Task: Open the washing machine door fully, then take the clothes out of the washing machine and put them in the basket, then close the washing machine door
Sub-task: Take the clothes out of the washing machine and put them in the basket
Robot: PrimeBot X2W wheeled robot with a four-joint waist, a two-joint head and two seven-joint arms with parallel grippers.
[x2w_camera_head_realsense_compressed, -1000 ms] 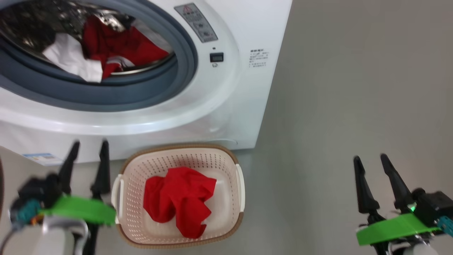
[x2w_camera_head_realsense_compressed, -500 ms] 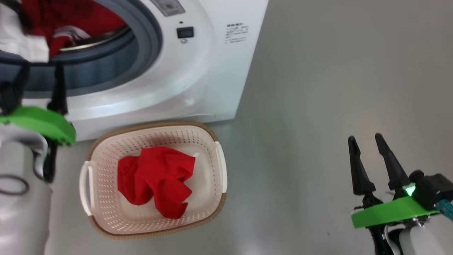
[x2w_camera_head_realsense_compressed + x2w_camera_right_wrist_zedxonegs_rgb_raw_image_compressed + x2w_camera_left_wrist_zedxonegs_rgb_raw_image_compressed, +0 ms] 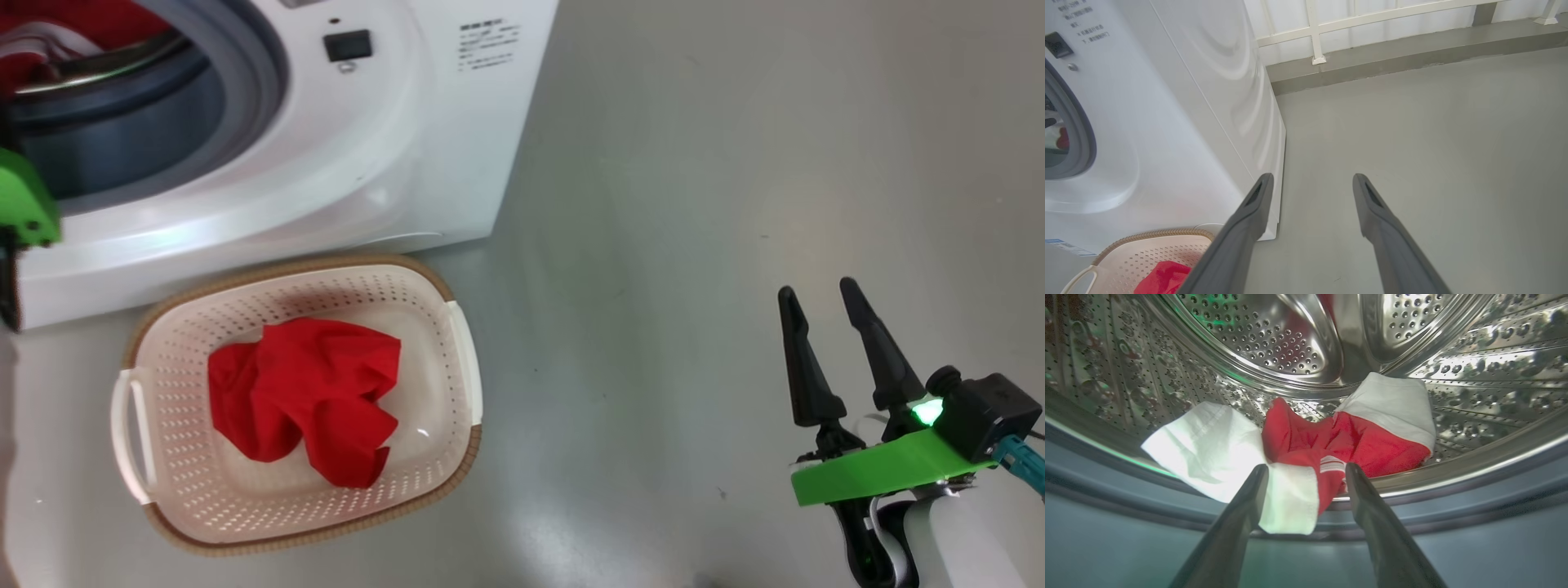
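Observation:
The washing machine (image 3: 457,147) stands at the upper left with its grey rubber ring (image 3: 163,106) showing; its door is out of view. In the left wrist view my left gripper (image 3: 1306,467) is open at the drum mouth, its fingertips just short of the clothes (image 3: 1355,437), a red and white heap on the steel drum (image 3: 1274,343). A white fold (image 3: 1290,498) hangs over the ring between the fingers. The basket (image 3: 326,265) sits on the floor before the machine, with one red garment (image 3: 302,392) inside. My right gripper (image 3: 816,287) hovers open over bare floor, far right of the basket.
Grey floor (image 3: 694,204) stretches to the right of the machine. In the right wrist view the right gripper (image 3: 1312,176) points past the machine's side (image 3: 1188,102) toward a white railing (image 3: 1314,32) and a low kerb at the back.
The head camera has swung right, shifting machine and basket leftward in the picture. My left gripper has moved from beside the basket to the drum opening. The right gripper has barely moved.

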